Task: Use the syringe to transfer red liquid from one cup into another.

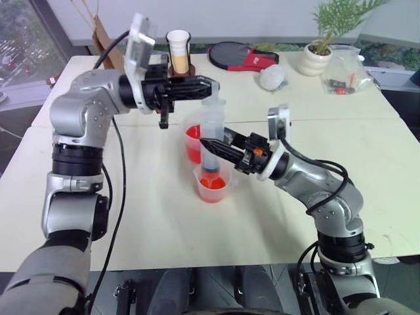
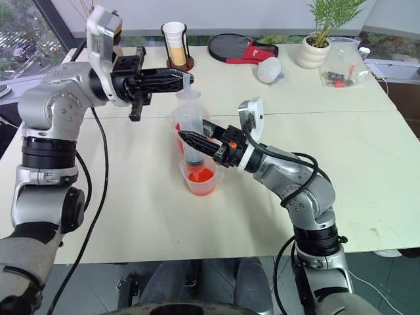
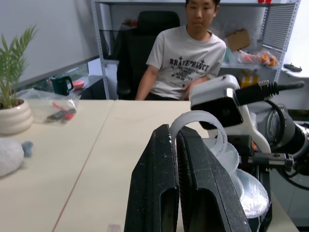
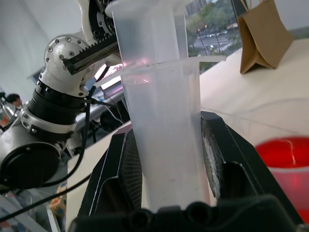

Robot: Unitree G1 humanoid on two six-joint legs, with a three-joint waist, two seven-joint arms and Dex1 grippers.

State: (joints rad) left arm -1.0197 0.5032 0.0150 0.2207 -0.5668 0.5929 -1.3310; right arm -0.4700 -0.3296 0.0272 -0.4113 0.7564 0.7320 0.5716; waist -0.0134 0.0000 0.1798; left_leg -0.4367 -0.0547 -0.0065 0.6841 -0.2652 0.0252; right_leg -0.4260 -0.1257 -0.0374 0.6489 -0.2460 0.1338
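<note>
1. Left gripper point(image 1: 213, 84) is clamped shut on the ring top of the plunger of the large clear plastic syringe point(image 1: 212, 141).
2. Syringe stands upright, tip in the smaller clear plastic cup point(image 1: 211, 186) of red liquid point(image 1: 210, 189); the larger clear cup point(image 1: 192, 141) stands just behind.
3. Right gripper point(image 1: 209, 144) is closed around the barrel.

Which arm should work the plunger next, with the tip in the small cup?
The left. Its pincer is shut at the plunger top of the syringe. The right pincer is shut on the barrel, keeping it upright over the smaller cup, so it should only steady.
</note>
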